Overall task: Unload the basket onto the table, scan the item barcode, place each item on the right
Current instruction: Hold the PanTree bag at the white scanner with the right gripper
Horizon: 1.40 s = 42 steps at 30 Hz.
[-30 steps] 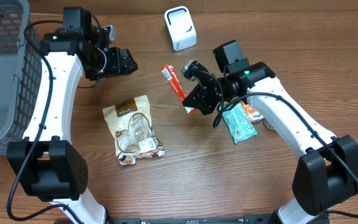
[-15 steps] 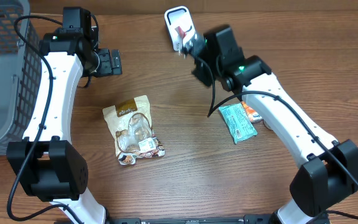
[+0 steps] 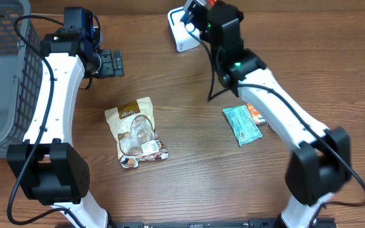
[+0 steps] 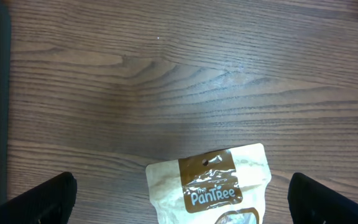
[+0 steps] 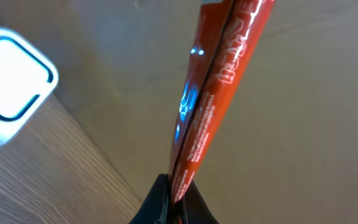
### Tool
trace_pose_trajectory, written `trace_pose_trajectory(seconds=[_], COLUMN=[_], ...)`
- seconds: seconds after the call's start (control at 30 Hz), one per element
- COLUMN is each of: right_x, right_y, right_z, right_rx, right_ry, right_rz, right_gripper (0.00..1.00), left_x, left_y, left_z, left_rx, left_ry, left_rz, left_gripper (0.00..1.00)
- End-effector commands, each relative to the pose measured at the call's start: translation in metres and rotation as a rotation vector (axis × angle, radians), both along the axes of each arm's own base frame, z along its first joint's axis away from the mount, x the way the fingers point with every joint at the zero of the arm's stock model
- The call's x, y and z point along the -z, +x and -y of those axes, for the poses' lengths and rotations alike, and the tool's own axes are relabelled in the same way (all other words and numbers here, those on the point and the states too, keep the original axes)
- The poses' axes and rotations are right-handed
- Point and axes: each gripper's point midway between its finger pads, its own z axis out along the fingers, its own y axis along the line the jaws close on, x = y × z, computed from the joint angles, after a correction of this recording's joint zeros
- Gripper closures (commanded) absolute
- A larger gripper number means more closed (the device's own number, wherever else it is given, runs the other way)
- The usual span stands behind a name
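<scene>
Having risen to the scanner (image 3: 181, 37) just ahead, my right gripper (image 5: 173, 200) pinches the red snack stick (image 5: 219, 81) ready for scanning; left gripper (image 3: 113, 63) gapes empty.

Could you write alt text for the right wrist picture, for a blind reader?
A long red packet, pinched at its lower end by the shut right gripper, stands up across the frame. A white scanner sits at the left on the wooden table.

A grey mesh basket (image 3: 5, 28) is sitting at the left edge of the brown wooden surface (image 3: 195, 180). A beige-and-brown snack pouch (image 3: 136, 132) is lying mid-surface, well apart from a teal foil packet (image 3: 241, 125) overlapping an orange packet (image 3: 257, 114).
</scene>
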Motion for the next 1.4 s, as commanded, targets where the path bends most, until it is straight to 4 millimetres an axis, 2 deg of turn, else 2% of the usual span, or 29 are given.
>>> trace_pose_trajectory(seconds=[0.0, 0.2, 0.4, 0.5, 0.63, 0.77, 1.0, 1.2, 1.37], right_x=[0.037, 0.088, 0.149, 0.173, 0.193, 0.200, 0.193, 0.204, 0.204], right_y=[0.023, 0.048, 0.059, 0.062, 0.062, 0.062, 0.067, 0.065, 0.064], right_z=[0.001, -0.009, -0.011, -0.010, -0.008, -0.008, -0.001, 0.000, -0.001], right_rx=[0.056, 0.074, 0.063, 0.064, 0.065, 0.063, 0.079, 0.070, 0.074], right_ry=[-0.164, -0.148, -0.315, -0.389, -0.404, -0.411, -0.428, -0.449, -0.445], right_rz=[0.011, 0.053, 0.025, 0.020, -0.006, -0.016, -0.007, -0.047, -0.047], right_gripper=[0.96, 0.96, 0.97, 0.97, 0.97, 0.96, 0.97, 0.96, 0.97], left_x=[-0.007, -0.007, -0.007, -0.007, -0.007, -0.007, -0.007, -0.007, -0.007], left_y=[0.004, 0.004, 0.004, 0.004, 0.004, 0.004, 0.004, 0.004, 0.004], left_z=[-0.004, -0.004, -0.004, -0.004, -0.004, -0.004, -0.004, -0.004, -0.004], left_rx=[-0.022, -0.022, -0.022, -0.022, -0.022, -0.022, -0.022, -0.022, -0.022], left_ry=[0.004, 0.004, 0.004, 0.004, 0.004, 0.004, 0.004, 0.004, 0.004], left_rz=[0.023, 0.023, 0.023, 0.023, 0.023, 0.023, 0.023, 0.023, 0.023], left_gripper=[0.00, 0.00, 0.00, 0.00, 0.00, 0.00, 0.00, 0.00, 0.00])
